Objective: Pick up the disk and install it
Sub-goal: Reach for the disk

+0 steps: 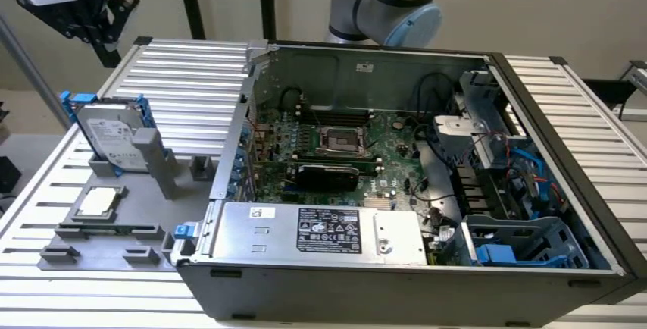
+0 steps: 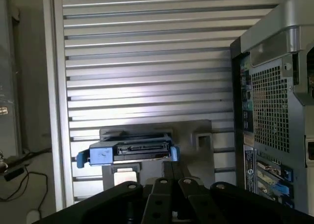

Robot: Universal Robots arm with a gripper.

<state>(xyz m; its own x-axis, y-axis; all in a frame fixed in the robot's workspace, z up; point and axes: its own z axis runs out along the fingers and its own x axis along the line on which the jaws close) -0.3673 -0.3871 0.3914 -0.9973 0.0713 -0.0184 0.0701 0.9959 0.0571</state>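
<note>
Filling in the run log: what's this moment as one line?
gripper: shut, empty, clear of disk | disk: upright in grey holder beside computer case | case: open

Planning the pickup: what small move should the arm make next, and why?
Probably open the fingers: the gripper is shut and hangs clear of the silver-grey metal hard drive in its blue plastic frame, standing on edge in its grey holder.

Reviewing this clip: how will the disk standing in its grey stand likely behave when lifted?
The disk looks rigid: a metal body in a blue plastic frame, so probably no flex. Likely heavy for its size. It stands on edge in the grey stand, so a sideways nudge might tip it.
</note>
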